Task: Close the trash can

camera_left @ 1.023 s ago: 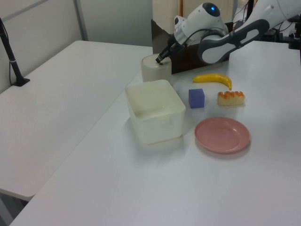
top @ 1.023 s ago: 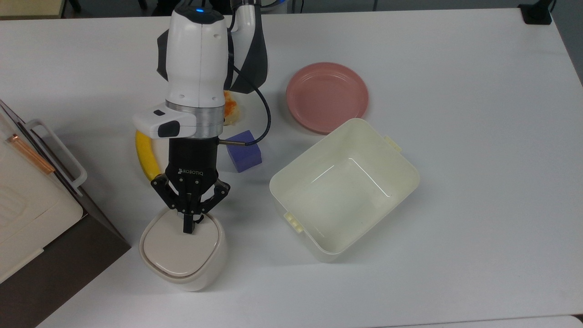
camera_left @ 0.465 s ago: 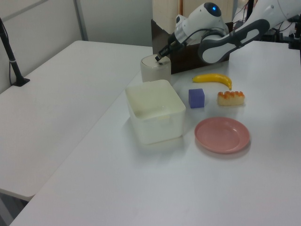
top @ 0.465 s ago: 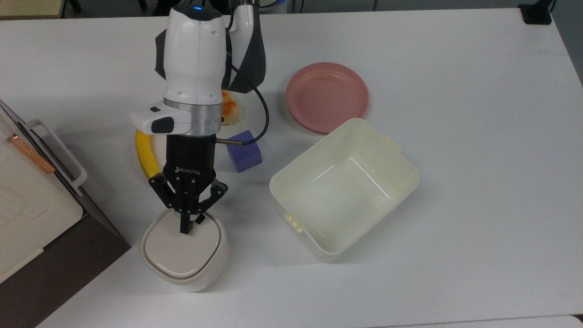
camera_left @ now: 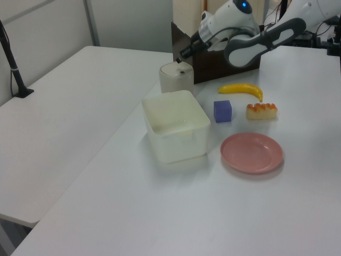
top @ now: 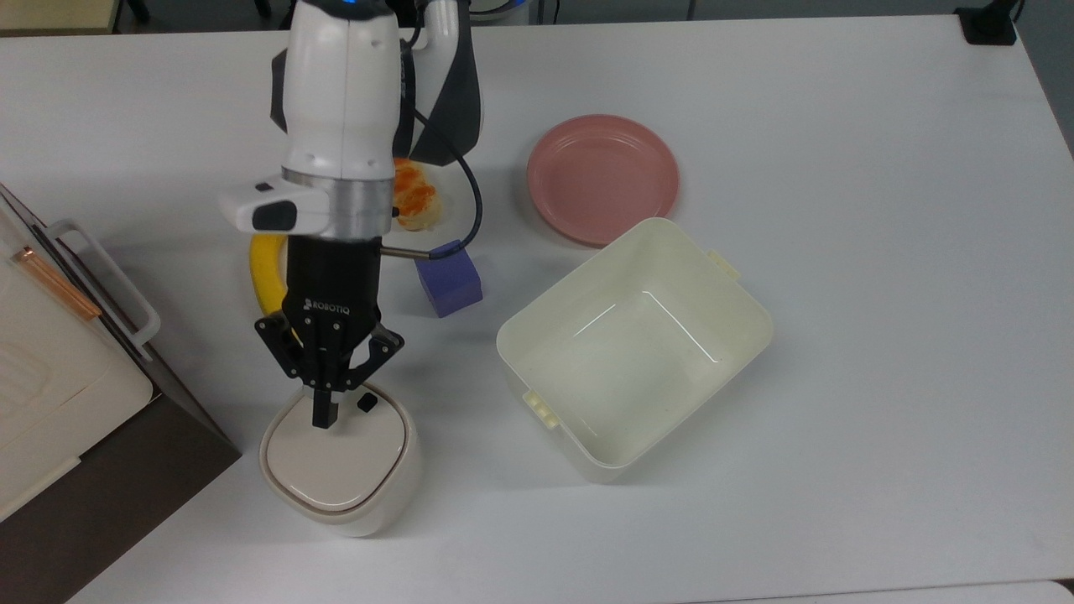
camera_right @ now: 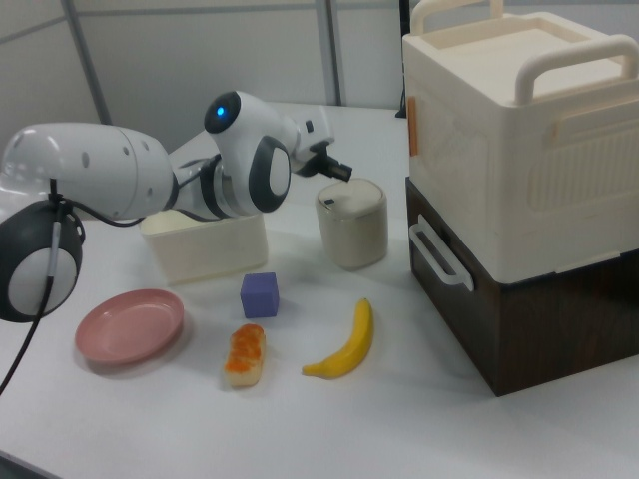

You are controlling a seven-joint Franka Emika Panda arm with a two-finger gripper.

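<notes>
The trash can (top: 338, 470) is seen on the white table (top: 839, 252) with its beige lid lying flat (a small black button (top: 367, 403) sits near its edge). The gripper (top: 322, 417) is held just above the lid, its fingers pressed together on nothing. In the top view, a banana (top: 264, 277) is found at 11 o'clock from the can, a purple block (top: 450, 279) at 1 o'clock, and a cream tub (top: 554, 335) at 2 o'clock.
</notes>
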